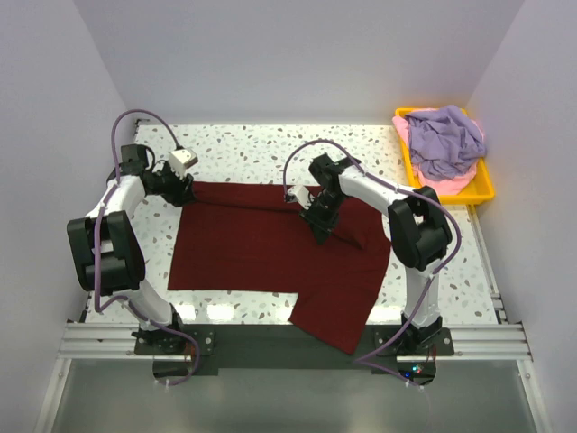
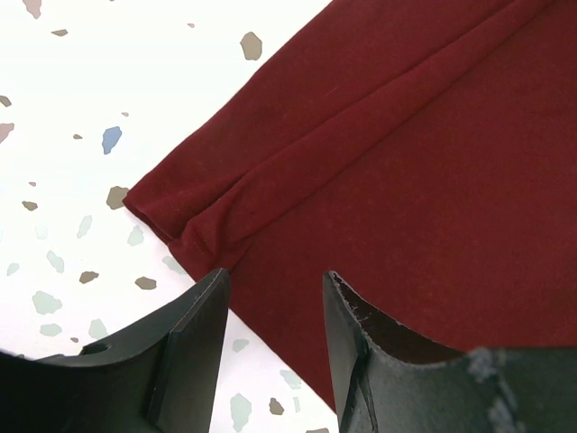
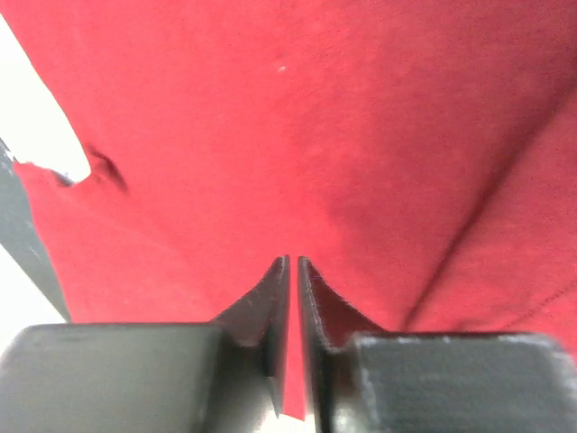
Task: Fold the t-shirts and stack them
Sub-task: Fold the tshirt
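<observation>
The dark maroon t-shirt [image 1: 261, 248] lies spread on the table, with one part hanging over the near edge. My left gripper [image 1: 180, 190] is open at the shirt's far left corner; in the left wrist view its gripper [image 2: 275, 280] straddles the folded hem of the shirt [image 2: 406, 135]. My right gripper [image 1: 317, 216] is over the shirt's far middle; in the right wrist view the gripper [image 3: 294, 262] is nearly shut above the shirt [image 3: 315, 117]. The lavender t-shirt [image 1: 444, 140] and the pale pink t-shirt [image 1: 455, 183] lie crumpled in the tray.
A yellow plastic tray [image 1: 488, 193] stands at the table's far right corner. The speckled white table [image 1: 252, 144] shows bare behind the shirt and at the left [image 2: 81, 135]. White walls close in the back and sides.
</observation>
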`<state>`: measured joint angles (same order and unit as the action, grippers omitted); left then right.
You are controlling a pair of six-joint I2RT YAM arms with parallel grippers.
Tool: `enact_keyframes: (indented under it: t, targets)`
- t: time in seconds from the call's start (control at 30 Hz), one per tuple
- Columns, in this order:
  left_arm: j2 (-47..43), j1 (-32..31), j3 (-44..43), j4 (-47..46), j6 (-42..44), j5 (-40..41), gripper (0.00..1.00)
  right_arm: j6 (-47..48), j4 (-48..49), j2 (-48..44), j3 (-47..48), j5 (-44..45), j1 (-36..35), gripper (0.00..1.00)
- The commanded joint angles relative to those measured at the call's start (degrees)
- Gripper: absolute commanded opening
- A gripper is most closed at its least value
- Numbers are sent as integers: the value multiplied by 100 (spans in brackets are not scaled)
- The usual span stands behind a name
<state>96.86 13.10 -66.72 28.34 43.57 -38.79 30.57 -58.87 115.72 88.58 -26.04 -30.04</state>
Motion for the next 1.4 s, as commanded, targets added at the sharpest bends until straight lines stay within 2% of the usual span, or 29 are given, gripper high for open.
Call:
enact_keyframes:
  t: [0.0,0.07,0.17,0.33,0.5,0.7,0.93,1.1,1.37]
  targets:
    - [-18,26,-17,-135,82,-94,50,117,-46,-331,-34,352,51,23]
    - [26,17,-34,-153,46,-112,50,-76,182,-331,89,538,156,39]
    - [52,26,-69,-171,37,-120,50,-375,341,-24,536,592,560,44]
    - [44,17,-61,-171,81,-85,50,-692,210,670,1476,652,1052,44]
    - [52,17,-78,-162,99,-68,50,-824,201,1179,1856,776,1071,45]
    - [114,26,-87,-153,108,-68,51,-815,174,1427,1909,759,1062,45]
    - [175,26,-87,-206,64,-76,51,-798,201,1295,1769,592,1035,45]
    - [202,26,-131,-206,20,-121,51,-763,192,1286,1725,521,1044,40]
    - [246,26,-184,-197,-15,-138,51,-736,297,1216,1681,425,974,41]
